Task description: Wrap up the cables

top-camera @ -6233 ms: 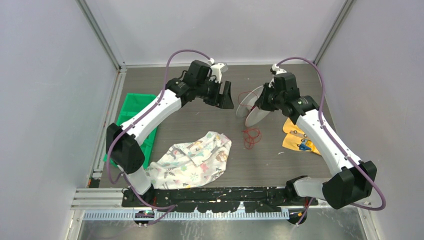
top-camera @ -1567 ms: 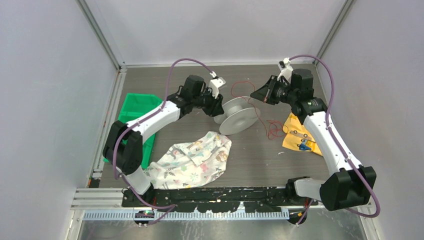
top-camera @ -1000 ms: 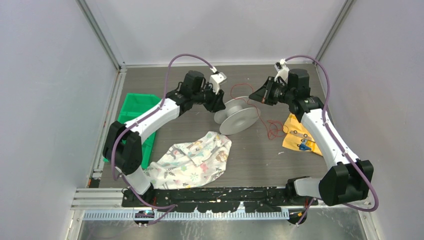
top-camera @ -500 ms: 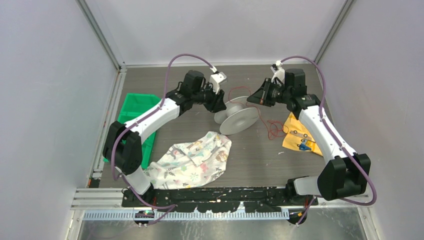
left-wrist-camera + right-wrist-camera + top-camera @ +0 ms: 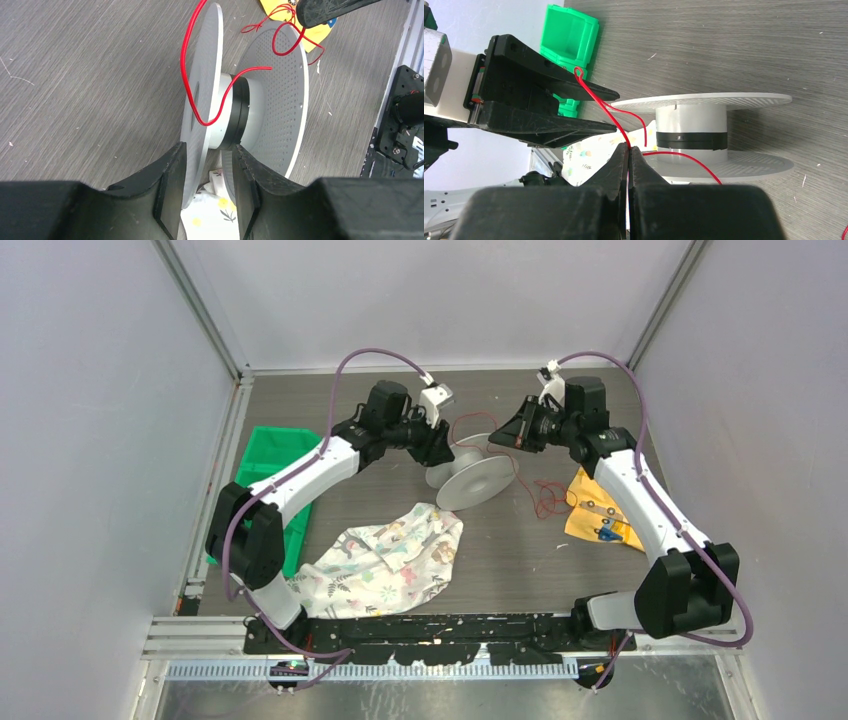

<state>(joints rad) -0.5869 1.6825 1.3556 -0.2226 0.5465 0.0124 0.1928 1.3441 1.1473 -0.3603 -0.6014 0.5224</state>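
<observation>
The right claw (image 5: 628, 147) is pressed together, pinching the red wire (image 5: 599, 103) beside the spool (image 5: 280, 100). The wire loops over one flange to the hub, and more lies tangled on the table (image 5: 520, 550). The left claw (image 5: 207, 150) stands spread astride that flange's rim

No legible text, label, brand or number — anywhere in view
</observation>
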